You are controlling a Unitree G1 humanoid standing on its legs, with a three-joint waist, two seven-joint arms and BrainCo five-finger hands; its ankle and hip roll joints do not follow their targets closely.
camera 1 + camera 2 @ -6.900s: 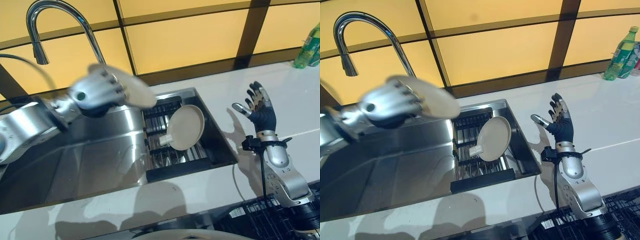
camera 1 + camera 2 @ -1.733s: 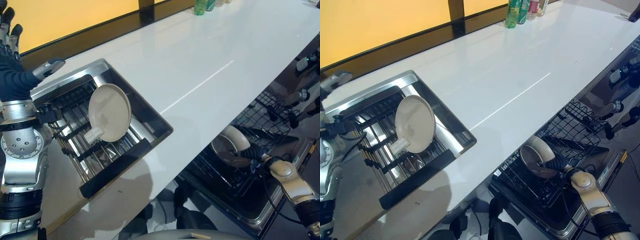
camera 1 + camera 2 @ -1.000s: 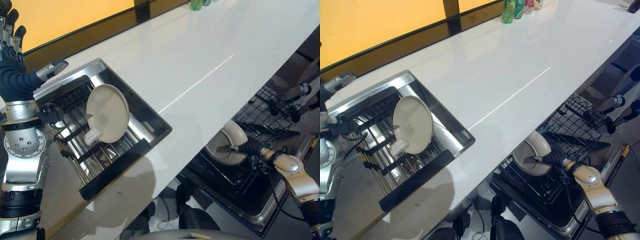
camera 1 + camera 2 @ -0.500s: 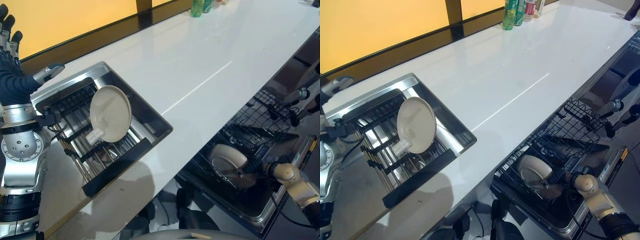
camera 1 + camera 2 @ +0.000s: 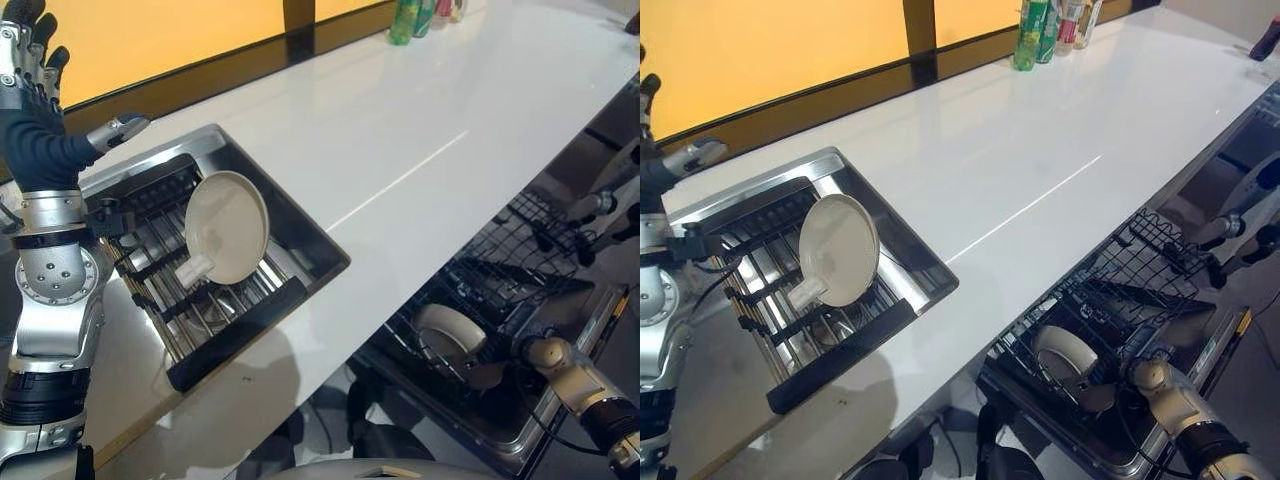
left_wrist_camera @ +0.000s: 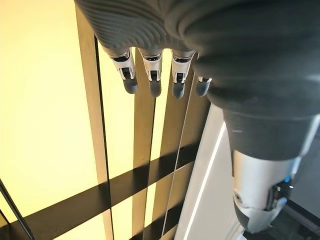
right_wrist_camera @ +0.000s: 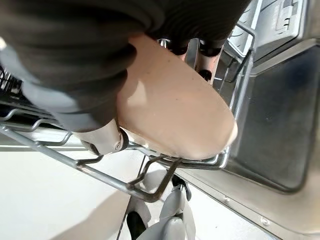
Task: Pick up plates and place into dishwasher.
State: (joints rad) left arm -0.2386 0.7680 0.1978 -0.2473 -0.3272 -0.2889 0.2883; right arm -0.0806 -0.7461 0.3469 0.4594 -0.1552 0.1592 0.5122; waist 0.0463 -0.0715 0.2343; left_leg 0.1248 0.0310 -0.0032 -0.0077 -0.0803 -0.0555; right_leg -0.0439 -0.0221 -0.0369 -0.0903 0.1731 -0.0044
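Observation:
A beige plate stands on edge in the black wire rack of the open dishwasher, low at the right. My right hand is shut on this plate, with the thumb on its near face and the fingers behind it. A second beige plate leans upright in the dark drying rack inside the steel sink, with a small pale piece at its lower edge. My left hand is raised at the far left above the sink, open, and its fingers are straight.
A long white counter runs between the sink and the dishwasher. Green and red bottles stand at its far edge against the yellow wall. The dishwasher door lies open at the right.
A moment ago my right hand had already lowered its plate from above the wire rack down into it. The left hand stays raised and open. The view has shifted a little.

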